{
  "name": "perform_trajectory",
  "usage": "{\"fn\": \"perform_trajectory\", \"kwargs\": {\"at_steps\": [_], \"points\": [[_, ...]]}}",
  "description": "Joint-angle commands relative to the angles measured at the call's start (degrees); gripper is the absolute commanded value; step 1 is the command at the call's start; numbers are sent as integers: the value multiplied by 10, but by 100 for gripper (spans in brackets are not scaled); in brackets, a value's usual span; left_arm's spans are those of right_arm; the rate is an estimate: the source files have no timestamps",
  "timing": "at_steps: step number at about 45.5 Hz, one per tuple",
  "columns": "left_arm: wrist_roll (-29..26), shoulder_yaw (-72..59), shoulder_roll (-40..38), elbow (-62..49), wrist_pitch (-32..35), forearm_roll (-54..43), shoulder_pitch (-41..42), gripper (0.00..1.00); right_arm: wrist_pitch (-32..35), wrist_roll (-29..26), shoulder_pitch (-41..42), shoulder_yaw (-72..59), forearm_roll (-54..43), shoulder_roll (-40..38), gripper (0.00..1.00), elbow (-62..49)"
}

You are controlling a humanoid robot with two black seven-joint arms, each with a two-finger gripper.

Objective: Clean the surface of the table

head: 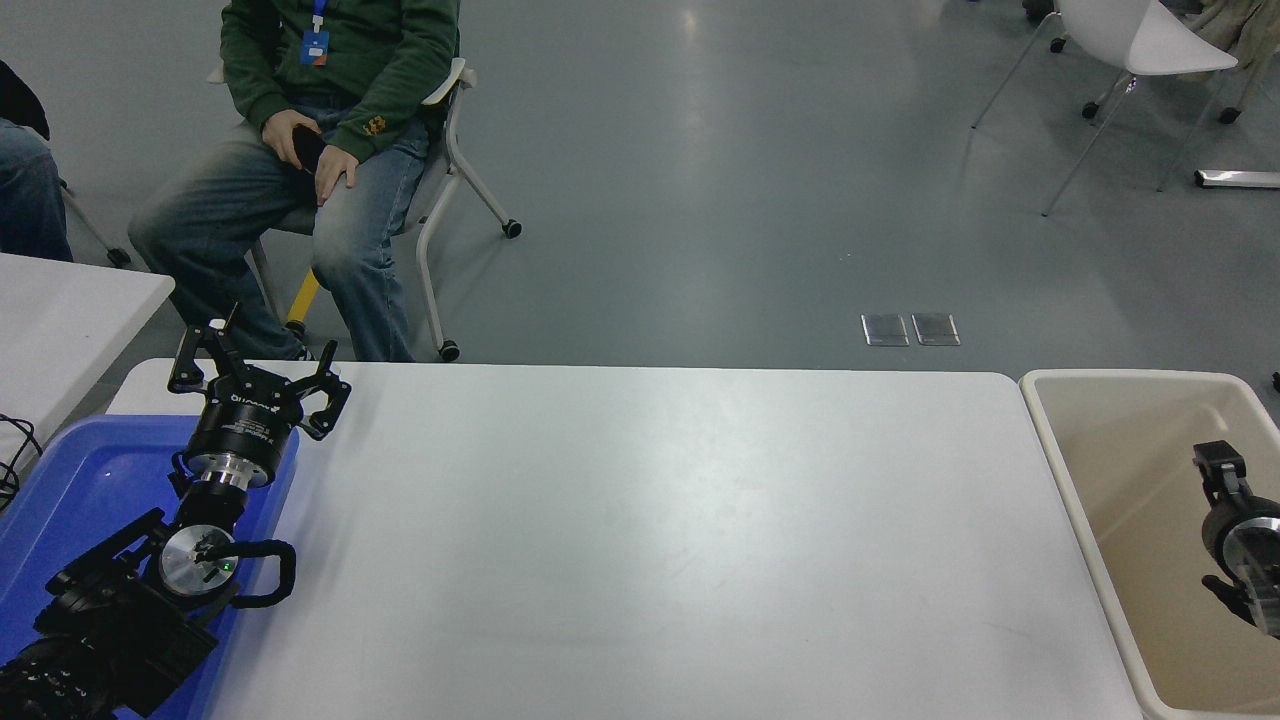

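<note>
White surface (640, 540), spanning the view's middle and foreground, bare; beige bin (1060, 440) just beside its right edge; blue tray (60, 480) on its left end; seated person (320, 130) beyond the far side; left gripper (258, 385) over the tray's far corner, fingers spread wide; right gripper (1222, 470) over the bin, fingers' state cannot be told.

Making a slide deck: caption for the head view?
Right gripper over the beige bin, left gripper parked above the blue tray.

two tables (650, 520), one blue tray (60, 480), one beige bin (1080, 440), two grippers (258, 385), two chairs (1140, 40)
</note>
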Motion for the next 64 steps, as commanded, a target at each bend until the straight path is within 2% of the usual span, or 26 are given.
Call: {"fn": "perform_trajectory", "kwargs": {"at_steps": [1,10,15,20,33,44,55,64], "points": [[0,0,0,0,0,0,0,100,2,-1,10,8,1,-4,100,0],[0,0,0,0,0,0,0,100,3,-1,17,9,2,-4,100,2],[0,0,0,0,0,0,0,100,25,-1,19,23,38,-18,100,12],[0,0,0,0,0,0,0,100,60,-1,19,79,67,-42,100,47],[0,0,0,0,0,0,0,100,70,4,16,250,67,-61,100,127],[0,0,0,0,0,0,0,100,76,32,-25,384,67,-68,100,241],[0,0,0,0,0,0,0,100,80,34,-46,394,62,-56,100,333],[0,0,0,0,0,0,0,100,101,34,-126,482,67,-40,100,466]]}}
